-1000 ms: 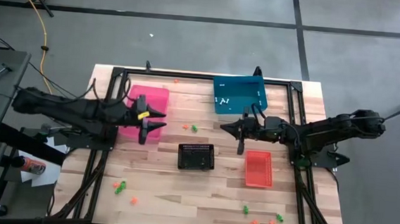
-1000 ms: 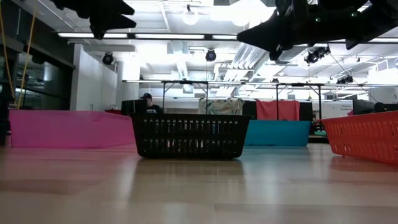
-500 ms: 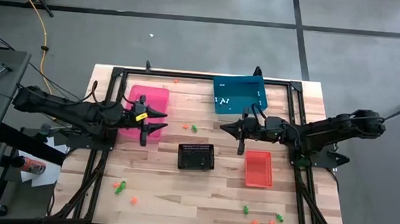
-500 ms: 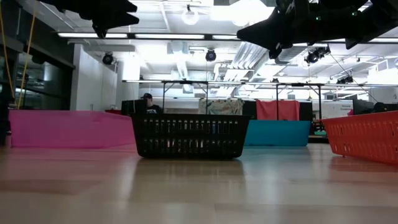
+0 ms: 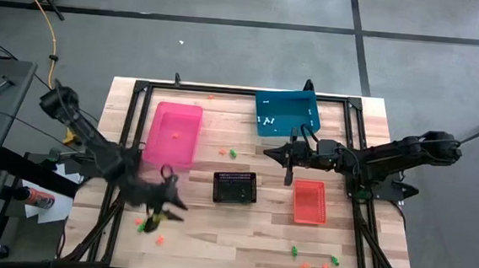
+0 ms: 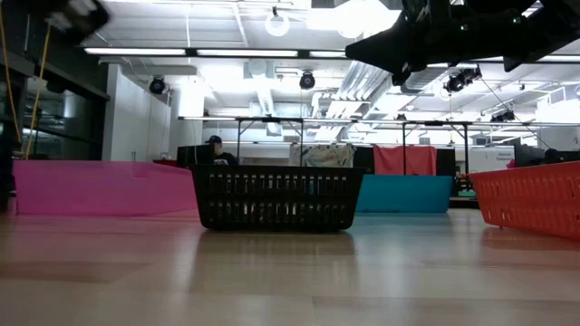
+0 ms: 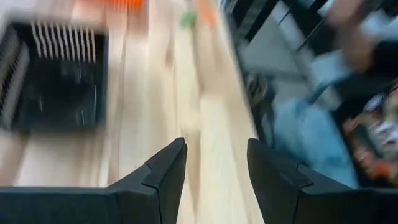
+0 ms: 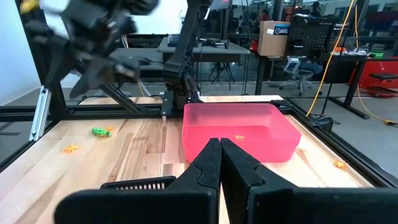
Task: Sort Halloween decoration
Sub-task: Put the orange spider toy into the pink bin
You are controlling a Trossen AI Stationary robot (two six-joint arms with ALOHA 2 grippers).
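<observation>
No writing is legible. My left hand (image 5: 165, 206), fingers spread and empty (blurred), hangs over orange and green trinkets (image 5: 143, 223); my right hand (image 5: 288, 158), pressed together, waits beside the blue bin (image 5: 287, 113).

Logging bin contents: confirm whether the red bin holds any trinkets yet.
No, the red bin shows only its bare mesh floor in the high view.

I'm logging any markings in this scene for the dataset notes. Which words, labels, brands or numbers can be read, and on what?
None can be read.
Cardboard box in the room behind: a blue label, too small to read.
Bins, table and arms: no lettering shows.
</observation>
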